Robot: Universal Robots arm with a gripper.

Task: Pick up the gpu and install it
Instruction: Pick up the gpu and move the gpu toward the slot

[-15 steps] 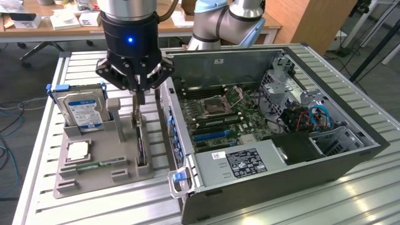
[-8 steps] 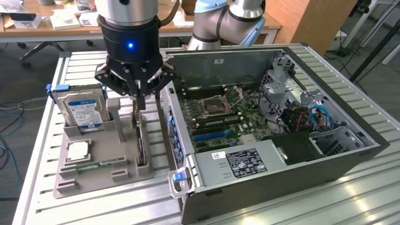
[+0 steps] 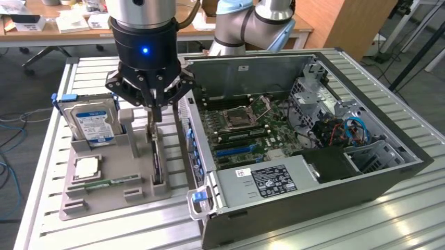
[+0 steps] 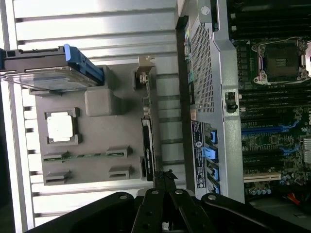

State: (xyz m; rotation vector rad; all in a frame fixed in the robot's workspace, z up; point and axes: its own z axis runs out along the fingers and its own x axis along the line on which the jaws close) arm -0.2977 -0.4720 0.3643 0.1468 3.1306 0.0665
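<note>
My gripper (image 3: 154,113) is not clasping the thin dark gpu card (image 4: 147,150) at the grey plastic tray (image 3: 104,195) edge; off-centre, it could topple.

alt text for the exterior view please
A robot arm's gripper hangs just above the gpu, which stands on edge in a grey parts tray. A hard drive stands in the same tray, and on the exterior view's right lies an open computer case with its motherboard exposed.
</note>
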